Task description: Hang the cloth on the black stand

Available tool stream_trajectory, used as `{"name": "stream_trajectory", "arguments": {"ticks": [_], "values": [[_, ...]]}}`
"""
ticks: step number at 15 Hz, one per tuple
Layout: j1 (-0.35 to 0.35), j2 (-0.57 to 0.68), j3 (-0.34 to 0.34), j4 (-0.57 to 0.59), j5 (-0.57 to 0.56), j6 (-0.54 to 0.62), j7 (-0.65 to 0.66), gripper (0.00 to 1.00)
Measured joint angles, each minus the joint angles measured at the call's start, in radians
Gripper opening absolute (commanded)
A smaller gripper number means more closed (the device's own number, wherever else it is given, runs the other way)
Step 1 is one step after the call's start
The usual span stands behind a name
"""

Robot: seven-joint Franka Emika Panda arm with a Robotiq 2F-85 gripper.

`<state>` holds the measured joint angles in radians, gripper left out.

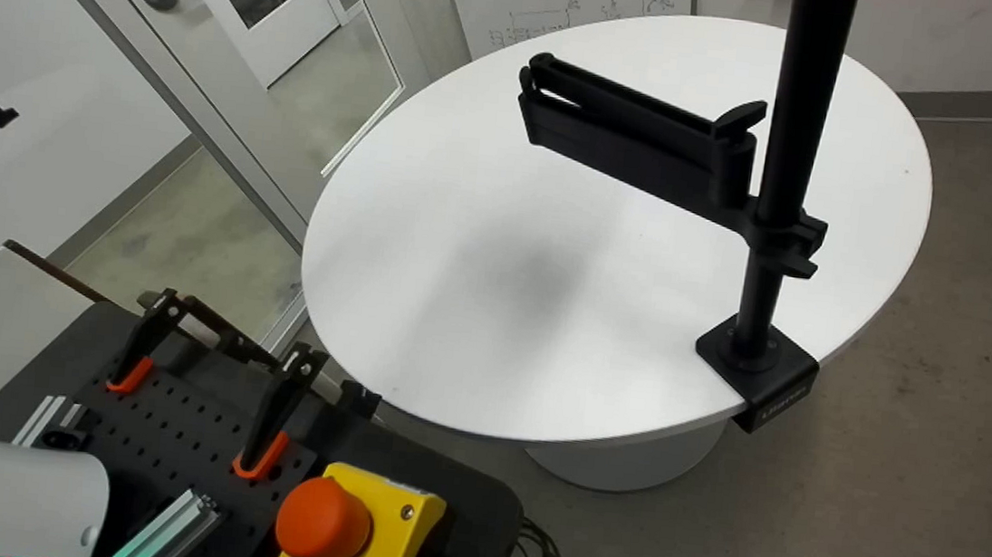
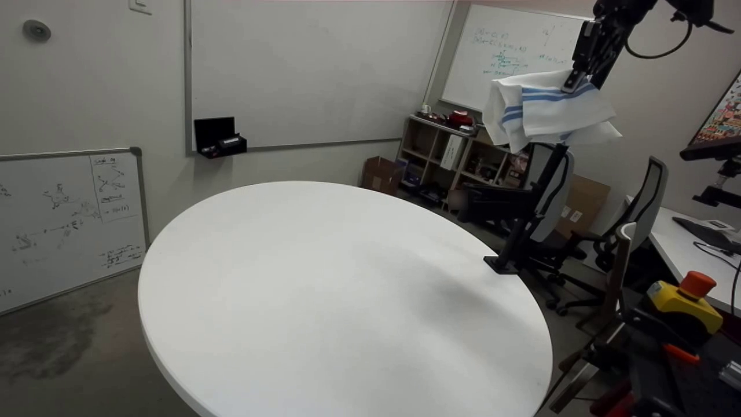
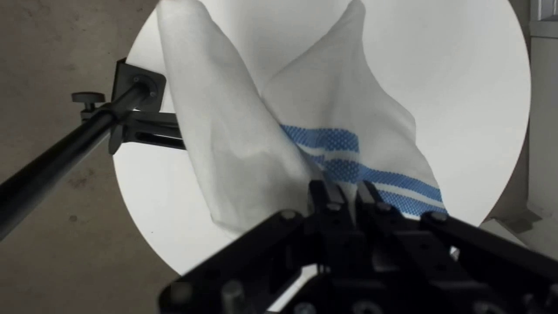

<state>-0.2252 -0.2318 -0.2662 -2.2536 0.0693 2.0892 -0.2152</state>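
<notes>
Rnd white tbl [image 2: 324,289] on grey-brown flr [image 1: 915,464]; lg whiteboard [image 2: 312,69] on pale wall [image 2: 98,87]; shelves [image 2: 440,127] nr office chairs [image 2: 648,200]

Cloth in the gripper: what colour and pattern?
The cloth is white with blue stripes; it shows best in the wrist view.

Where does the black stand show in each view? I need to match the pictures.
In an exterior view: black stand right of centre, running out of the top.
In an exterior view: black stand right of centre, below the cloth.
Wrist view: black stand at left, running out of the left edge.
Shared landmark: the white table, with the black stand at its edge.
</notes>
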Motion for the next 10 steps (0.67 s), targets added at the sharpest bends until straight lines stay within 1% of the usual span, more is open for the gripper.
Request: {"name": "stream_trajectory", "arguments": {"ticks": [5,10], "values": [[-0.020,0.024,-0.038,0.041,0.000,0.035,0.012,0.02],[-0.037,0.112,-0.059,0.033,0.000,0.168,0.020,0.02]]}}
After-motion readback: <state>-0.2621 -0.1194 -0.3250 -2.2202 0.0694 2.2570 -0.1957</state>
